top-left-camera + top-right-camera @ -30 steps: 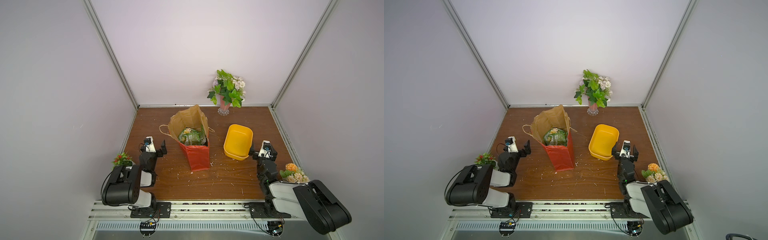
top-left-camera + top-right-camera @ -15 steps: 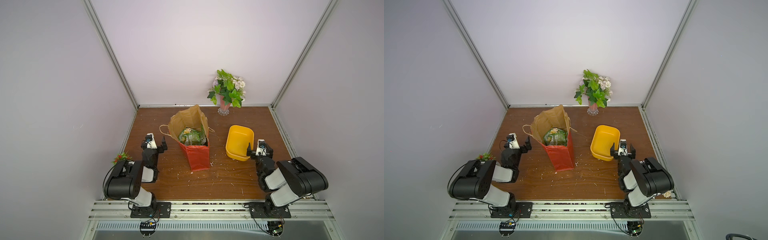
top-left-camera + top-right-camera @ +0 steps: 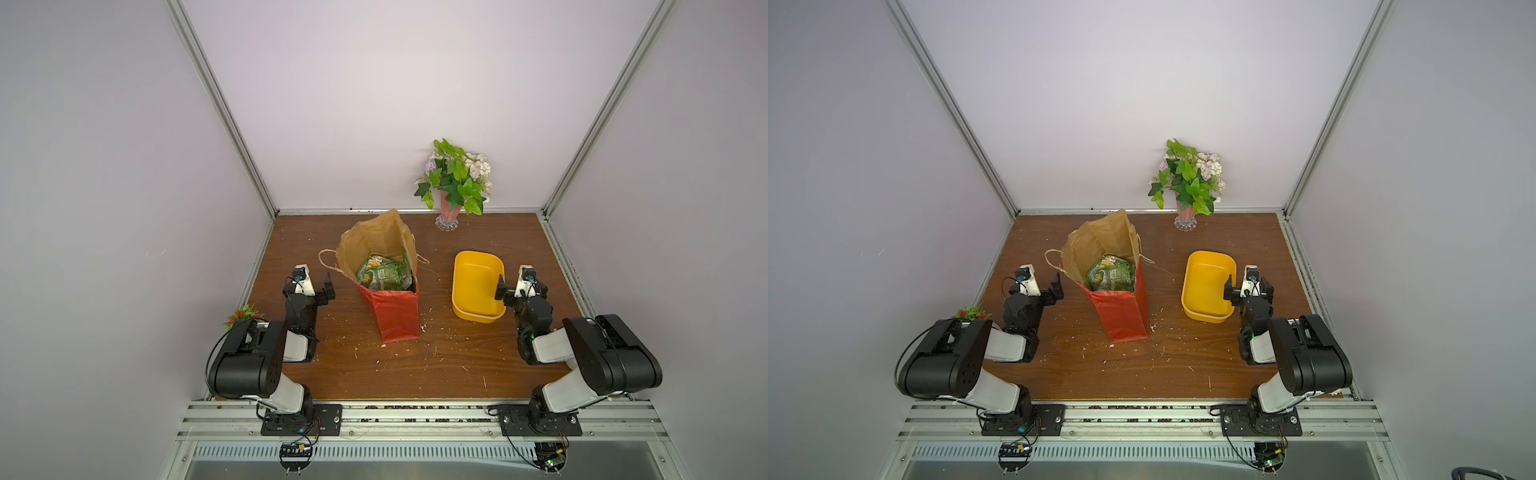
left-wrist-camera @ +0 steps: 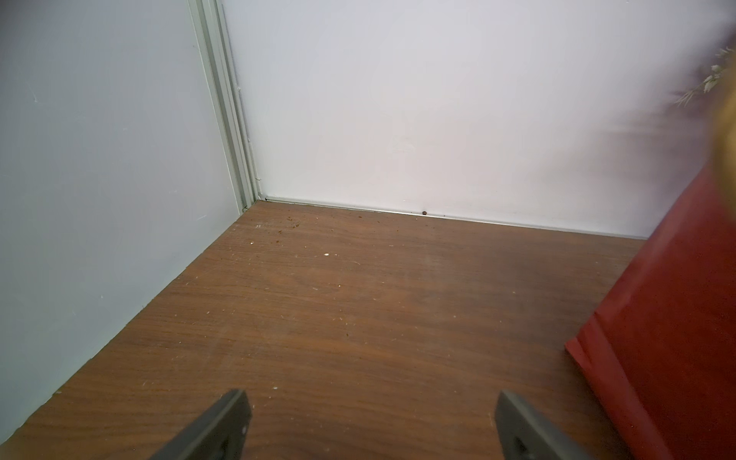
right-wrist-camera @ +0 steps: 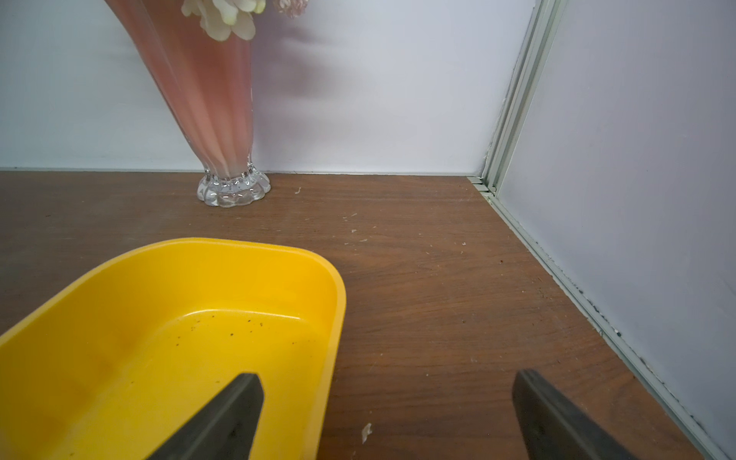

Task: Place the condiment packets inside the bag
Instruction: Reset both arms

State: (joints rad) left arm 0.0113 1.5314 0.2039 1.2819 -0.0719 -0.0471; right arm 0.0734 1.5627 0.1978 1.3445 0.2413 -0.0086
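The red paper bag point(image 3: 397, 318) point(image 3: 1121, 318) stands upright and open at the middle of the table in both top views. Several green condiment packets point(image 3: 384, 276) point(image 3: 1112, 277) lie inside it. My left gripper point(image 3: 309, 293) point(image 3: 1038, 291) hovers just left of the bag, open and empty. In the left wrist view its jaws point(image 4: 370, 398) stand wide over bare wood, with the bag's red side point(image 4: 669, 318) beside them. My right gripper point(image 3: 521, 291) point(image 3: 1248, 293) is open and empty at the yellow tub's right rim. In the right wrist view point(image 5: 387, 378) one finger point(image 5: 239, 402) hangs over the tub.
A yellow oval tub point(image 3: 473, 266) point(image 3: 1206, 266) point(image 5: 239, 271) with nothing in it sits right of the bag. A pink vase of leaves and flowers point(image 3: 451, 208) point(image 5: 215, 99) stands by the back wall. A small red-green plant point(image 3: 243, 312) sits behind my left arm. Crumbs dot the wood.
The right arm has folded up, its elbow rising near the front rail. The right arm swung in from the right. The grippers stayed nearly in place, both open.
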